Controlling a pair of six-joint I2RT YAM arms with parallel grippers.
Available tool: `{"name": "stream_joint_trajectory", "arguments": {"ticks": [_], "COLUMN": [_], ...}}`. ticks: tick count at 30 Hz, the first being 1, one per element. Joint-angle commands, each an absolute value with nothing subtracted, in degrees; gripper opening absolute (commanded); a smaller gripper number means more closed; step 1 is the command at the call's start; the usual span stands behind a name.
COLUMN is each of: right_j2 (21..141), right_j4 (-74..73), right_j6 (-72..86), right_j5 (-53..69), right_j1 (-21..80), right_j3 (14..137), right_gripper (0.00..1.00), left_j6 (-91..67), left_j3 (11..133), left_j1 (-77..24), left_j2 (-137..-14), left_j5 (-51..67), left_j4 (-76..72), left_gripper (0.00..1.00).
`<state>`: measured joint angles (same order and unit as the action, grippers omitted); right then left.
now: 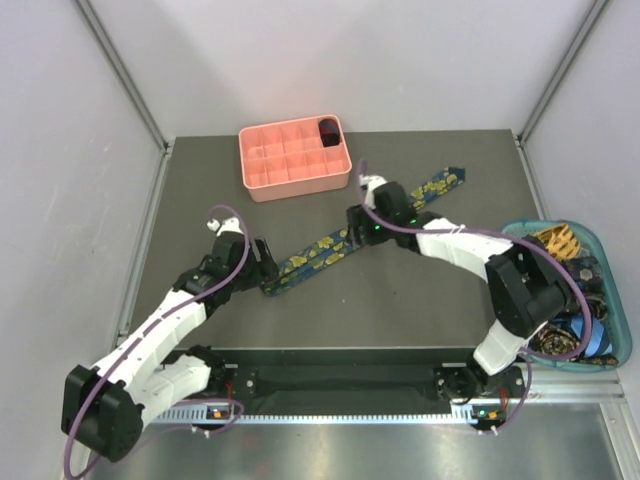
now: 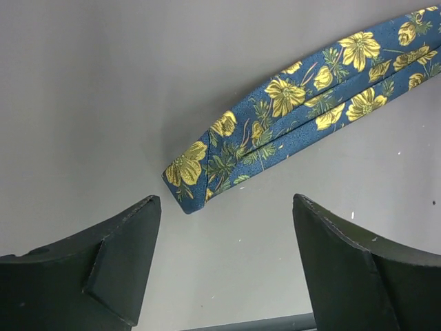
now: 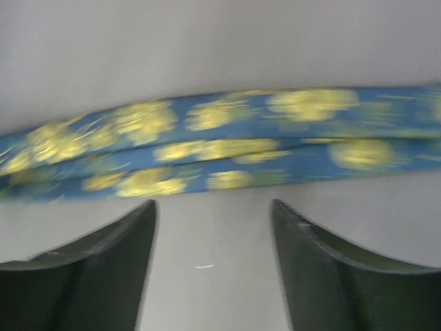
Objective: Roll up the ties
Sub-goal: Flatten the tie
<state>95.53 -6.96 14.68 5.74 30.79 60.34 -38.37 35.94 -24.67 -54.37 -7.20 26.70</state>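
Note:
A navy tie with yellow flowers (image 1: 320, 250) lies flat and unrolled, running diagonally across the dark table from lower left to upper right. Its narrow end (image 2: 187, 181) sits just ahead of my left gripper (image 2: 226, 207), whose jaws stand open and empty, not touching the fabric. My right gripper (image 3: 213, 207) hovers over the tie's middle (image 3: 227, 148), jaws open with only bare table between them; this view is blurred. Seen from above, the left gripper (image 1: 264, 264) is at the tie's lower end and the right gripper (image 1: 357, 228) is near its centre.
A salmon-pink grid tray (image 1: 270, 170) stands at the back with a dark rolled tie (image 1: 328, 131) in its far right compartment. A teal basket (image 1: 612, 300) at the right edge holds more ties, among them a gold-striped one (image 1: 557, 240). Grey walls enclose the table.

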Motion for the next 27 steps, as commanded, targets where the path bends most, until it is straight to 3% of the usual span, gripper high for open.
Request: {"name": "stream_joint_trajectory", "arguments": {"ticks": [1,6,12,17,21,23,27], "right_j2": [94.4,100.8,105.1,99.4,98.6,99.6,101.3], "right_j4": [-5.5,-8.4,-14.8,-6.7,-4.6,-5.2,-4.6], "right_j6": [14.5,15.4,21.7,30.7,32.3,32.3,32.3], "right_j5": [5.5,2.6,-3.7,-3.4,-2.5,-2.7,-2.6], "right_j1": [37.5,42.4,44.6,45.0,46.4,47.4,48.0], "right_j3": [62.7,70.2,75.9,65.2,62.4,62.7,62.6], "right_gripper": [0.70,0.74,0.78,0.63,0.52,0.50,0.48], "left_j6": [-37.5,-36.2,-35.9,-35.8,-35.3,-35.2,-34.9], "left_j3": [35.4,36.7,38.6,40.1,41.0,41.0,40.0], "left_j1": [-24.1,-24.0,-23.5,-21.5,-20.5,-20.4,-20.2], "left_j2": [-52.6,-50.0,-57.5,-65.1,-68.8,-70.7,-72.5], "left_j5": [-6.5,-9.6,-9.0,-6.8,-4.0,-3.9,-0.4], "left_j4": [24.1,24.2,20.5,16.0,13.5,13.3,10.2], "left_gripper": [0.82,0.84,0.84,0.83,0.75,0.73,0.60]}}
